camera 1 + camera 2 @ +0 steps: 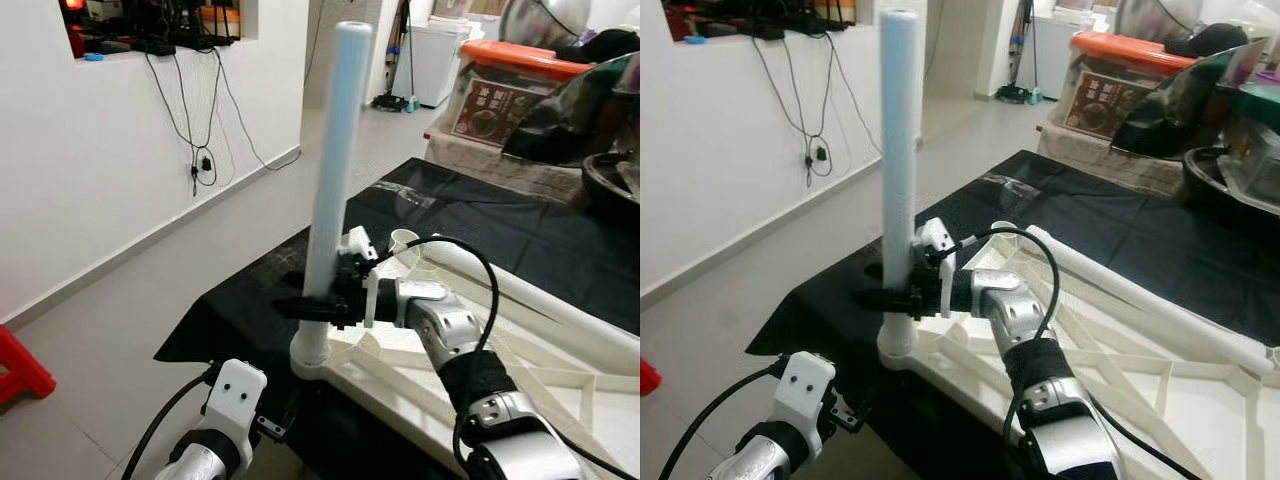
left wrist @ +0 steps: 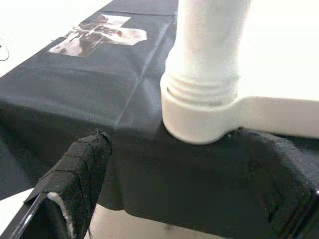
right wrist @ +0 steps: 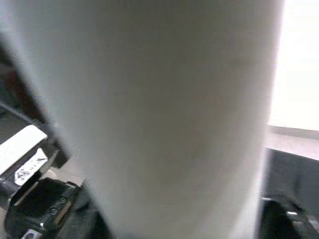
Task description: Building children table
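Left eye view: right pincer [image 1: 318, 305] pinches the white table leg [image 1: 333, 150] low on its shaft, holding it upright so its threaded end seats in the corner socket [image 1: 312, 357] directly beneath. Left pincer [image 2: 164, 199], spread, waits below the socket.

Table leg [image 1: 332, 160] upright in tabletop [image 1: 560, 400] corner socket [image 1: 311, 357], at cloth [image 1: 480, 225] near-left edge; second leg [image 1: 540, 300] lies behind.
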